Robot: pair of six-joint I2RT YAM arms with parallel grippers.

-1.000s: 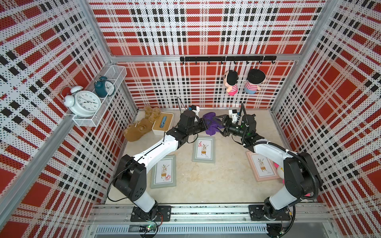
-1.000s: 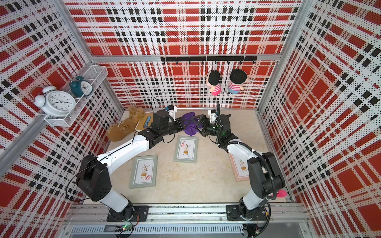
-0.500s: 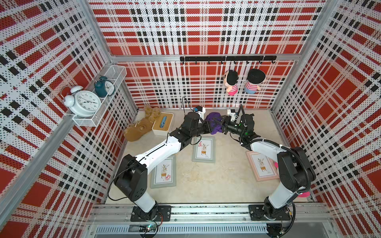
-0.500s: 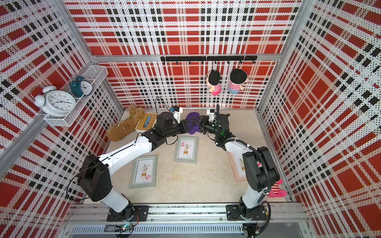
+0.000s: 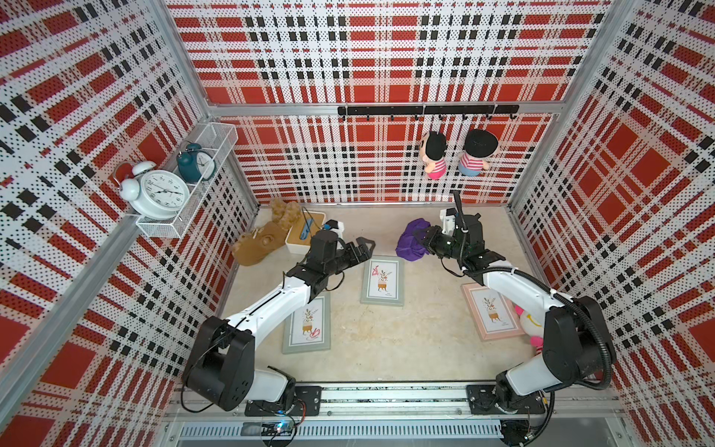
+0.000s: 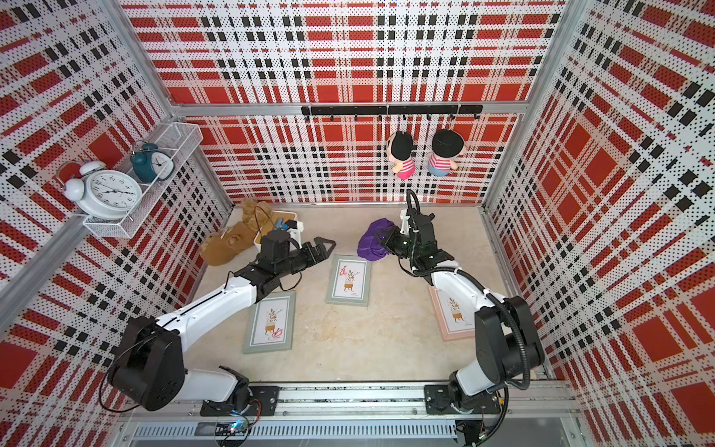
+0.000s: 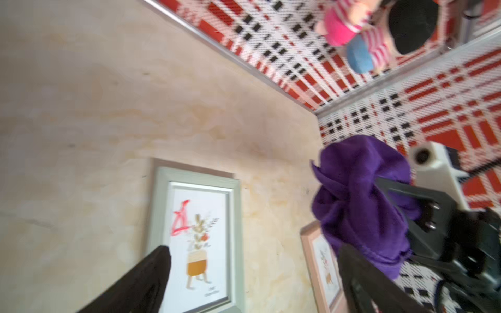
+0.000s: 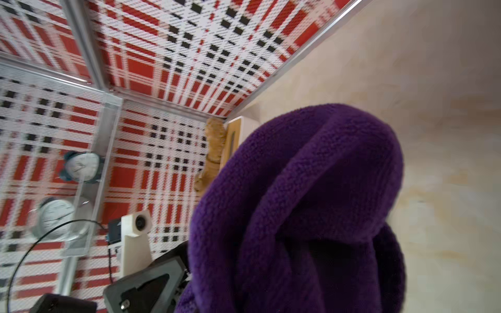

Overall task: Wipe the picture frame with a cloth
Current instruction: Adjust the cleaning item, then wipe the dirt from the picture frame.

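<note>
Purple cloth [image 5: 411, 242], one only, bunched at the right claw [image 5: 421, 237] towards the back wall in both top views. That claw is pinched shut on it, likely to carry the wad to a frame. Left claw [image 5: 365, 249] spread wide and empty, just past the far edge of the middle frame [image 5: 383, 280]. Frames: three, flat on the surface [image 5: 387, 348]. Two are grey-green, middle and near frame [image 5: 307, 325], both with red scribble, probably the mark to wipe. Pink frame [image 5: 489, 315] partly under the right arm. Clocks two, dolls two, brown plush one

Left wrist: left claw's fingers [image 7: 151, 273] far apart, nothing between; cloth [image 7: 360, 200] gripped by the right claw, seemingly lifted off the surface

Right wrist: cloth [image 8: 311, 203] fills the lower middle of the view and hides the claw tips
</note>
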